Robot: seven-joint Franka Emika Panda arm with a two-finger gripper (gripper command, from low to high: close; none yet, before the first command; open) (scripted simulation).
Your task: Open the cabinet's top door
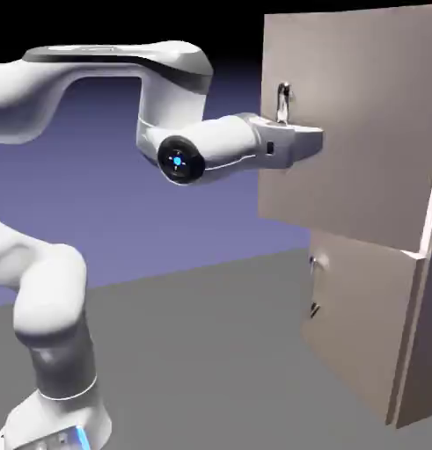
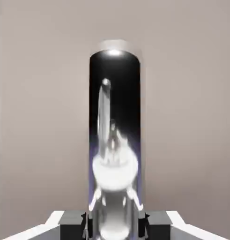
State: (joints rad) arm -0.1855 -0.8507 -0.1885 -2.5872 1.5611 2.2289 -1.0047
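Mostly hidden: handle (image 1: 283,99) behind gripper (image 1: 300,145); top door (image 1: 360,114) cropped.

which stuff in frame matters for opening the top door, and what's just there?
Job:
- tall beige-tan box cabinet
- its larger upper beige door panel, swung ajar
- vertical silver bar handle
- white arm's two-finger gripper, shut on the handle

Just there:
- shorter lower door panel with small handle
- grey table

My desk (image 1: 210,352) is a plain grey surface. The cabinet (image 1: 360,334) stands on it at the exterior view's right, and my arm's base (image 1: 52,422) sits at lower left.
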